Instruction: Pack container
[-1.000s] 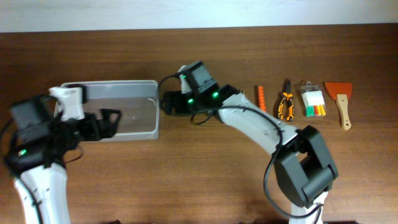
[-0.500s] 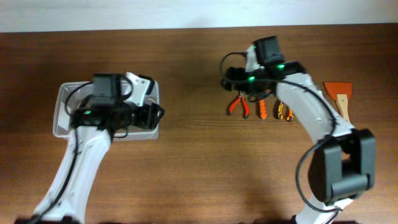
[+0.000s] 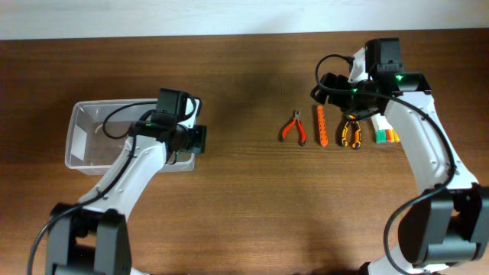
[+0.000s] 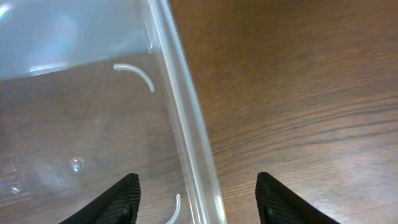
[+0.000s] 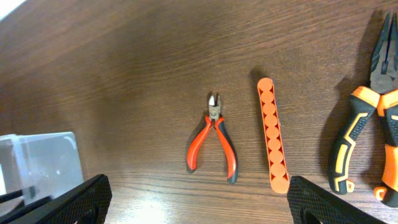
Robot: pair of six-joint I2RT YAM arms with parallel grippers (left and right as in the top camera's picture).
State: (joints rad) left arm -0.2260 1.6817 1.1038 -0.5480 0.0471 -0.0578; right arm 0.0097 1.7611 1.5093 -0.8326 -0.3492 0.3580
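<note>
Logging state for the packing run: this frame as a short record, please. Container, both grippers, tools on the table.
container: clear tub, left side of table, looks empty
left gripper: open, fingers straddling the container's wall nearest the tools
right gripper: open, empty, above the tools
tools, left to right: red cutters, orange strip, orange-black pliers
packed so far: nothing visible
</note>
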